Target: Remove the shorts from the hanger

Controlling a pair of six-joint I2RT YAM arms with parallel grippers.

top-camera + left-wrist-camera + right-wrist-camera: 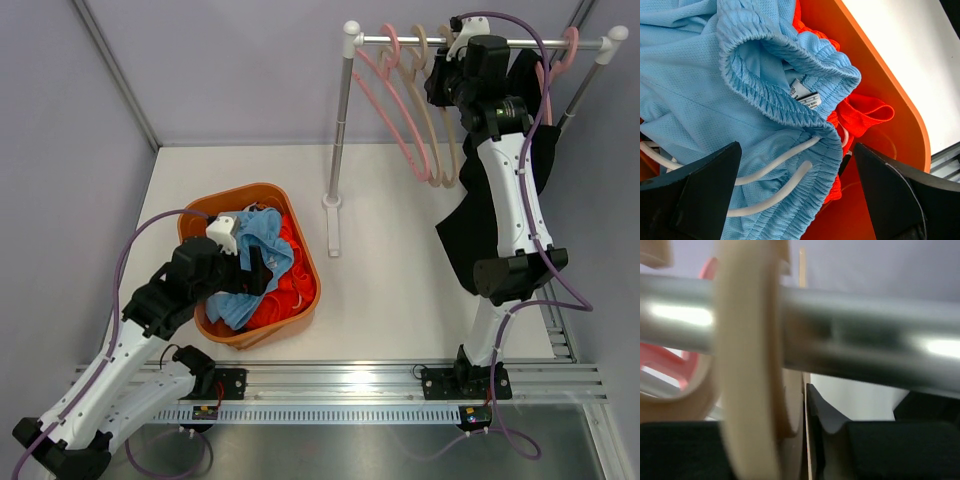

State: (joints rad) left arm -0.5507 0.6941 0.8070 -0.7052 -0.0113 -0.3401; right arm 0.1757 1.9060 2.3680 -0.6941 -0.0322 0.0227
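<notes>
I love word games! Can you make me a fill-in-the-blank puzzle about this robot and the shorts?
1. The light blue shorts lie in a basket coloured ____.
2. The shorts hanging from the rack are ____; the rack also holds bare hangers.
3. The left gripper sits above the light blue shorts with its fingers ____.
Missing words: orange; black; open.

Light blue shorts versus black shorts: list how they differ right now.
Colour: the light blue shorts are pale, the black shorts dark.
Place: the light blue shorts lie crumpled in the orange basket; the black shorts hang below the rail.
Detail: the light blue shorts show a white drawstring; none is visible on the black shorts.
Both are soft fabric.
</notes>
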